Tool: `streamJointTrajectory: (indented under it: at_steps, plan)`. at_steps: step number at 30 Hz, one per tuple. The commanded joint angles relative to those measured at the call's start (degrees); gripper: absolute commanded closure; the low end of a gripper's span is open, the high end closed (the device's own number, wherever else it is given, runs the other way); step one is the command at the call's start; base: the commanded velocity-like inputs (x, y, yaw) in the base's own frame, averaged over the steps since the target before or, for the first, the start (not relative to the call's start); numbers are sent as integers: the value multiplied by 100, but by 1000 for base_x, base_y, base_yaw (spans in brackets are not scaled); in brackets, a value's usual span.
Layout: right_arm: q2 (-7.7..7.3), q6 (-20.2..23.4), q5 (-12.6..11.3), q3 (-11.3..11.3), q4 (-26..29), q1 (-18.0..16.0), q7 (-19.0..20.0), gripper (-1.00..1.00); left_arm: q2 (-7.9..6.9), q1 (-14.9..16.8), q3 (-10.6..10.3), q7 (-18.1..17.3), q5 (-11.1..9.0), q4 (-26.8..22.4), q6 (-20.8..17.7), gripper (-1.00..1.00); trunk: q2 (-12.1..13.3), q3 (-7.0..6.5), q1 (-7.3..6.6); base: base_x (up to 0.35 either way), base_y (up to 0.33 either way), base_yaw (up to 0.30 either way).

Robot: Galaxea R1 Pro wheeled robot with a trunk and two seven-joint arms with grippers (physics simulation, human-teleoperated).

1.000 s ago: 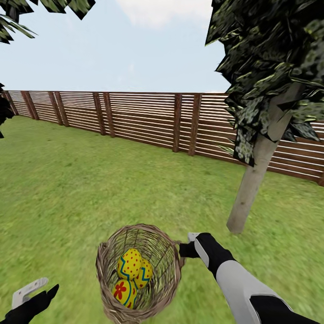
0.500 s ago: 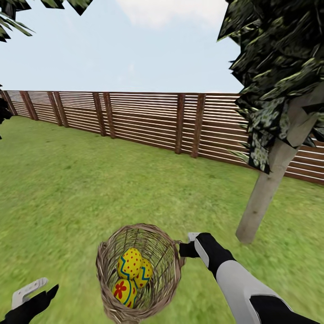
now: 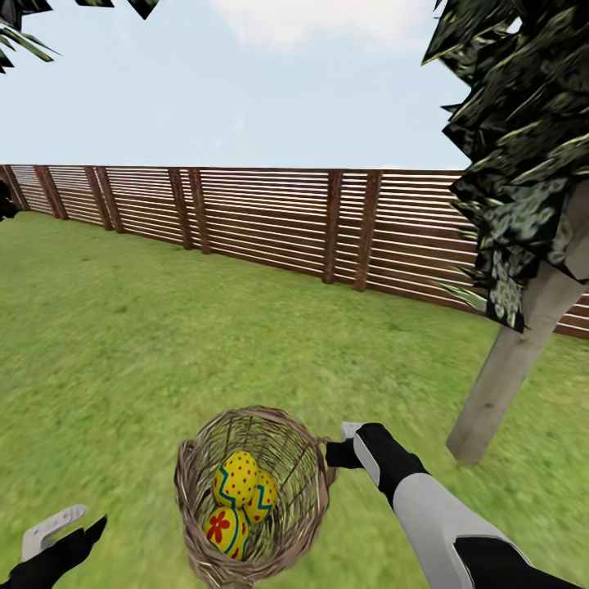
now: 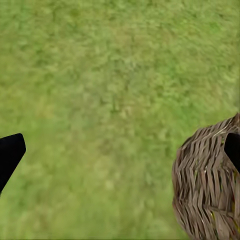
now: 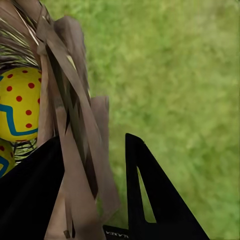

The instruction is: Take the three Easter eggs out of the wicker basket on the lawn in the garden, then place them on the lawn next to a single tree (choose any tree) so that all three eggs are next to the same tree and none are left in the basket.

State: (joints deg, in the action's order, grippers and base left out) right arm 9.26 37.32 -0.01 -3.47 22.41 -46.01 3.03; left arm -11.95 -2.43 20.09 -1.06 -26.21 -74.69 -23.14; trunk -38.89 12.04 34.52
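A deep round basket of open brown woven twigs (image 3: 249,491) is seen in the head view low and centre, standing upright with its mouth turned up, above a wide stretch of mottled green grass (image 3: 164,343); whether its base touches the grass cannot be told. Three small glossy yellow eggs are held inside it, bunched together against one another: the egg with red dots (image 3: 236,478) is set uppermost with its long axis nearly upright and its narrower end up, the egg with blue zigzags (image 3: 263,496) is tucked just beside it toward the robot's right, and the egg with a red flower (image 3: 226,530) is lodged nearest the robot, its long axis tilted. The right gripper (image 3: 343,450) is placed at the basket's right rim; in the right wrist view the woven wall (image 5: 75,130) is seen pinched between the two black fingers (image 5: 150,195), one inside and one outside, so the jaws are closed to a narrow gap on the rim. The dotted egg (image 5: 20,102) is seen through the weave there. The left gripper (image 3: 61,536) is held low at the robot's left, apart from the basket; its jaws are spread wide in the left wrist view, with nothing between the fingertips (image 4: 10,152) and the basket's outer wall (image 4: 205,185) beside one of them. A thick pale grey-brown trunk under dark blotched foliage (image 3: 511,360) rises from the grass ahead and to the right, before a brown slatted wooden fence (image 3: 270,217).
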Motion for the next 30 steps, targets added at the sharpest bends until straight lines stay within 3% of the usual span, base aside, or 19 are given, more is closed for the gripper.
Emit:
streamJointTrajectory:
  at_steps: [1, 30]
  plan:
    - [6, 30, -78, -49, 9, -4, 15, 100, 0, 0, 7, -12, -33, -9, -33, -100, -7, 7, 5, 334, 151, 0]
    - [6, 27, -87, -49, 9, -4, 17, 100, 0, 0, 6, -17, -33, -14, -31, -100, -7, -33, 5, 334, 151, -176]
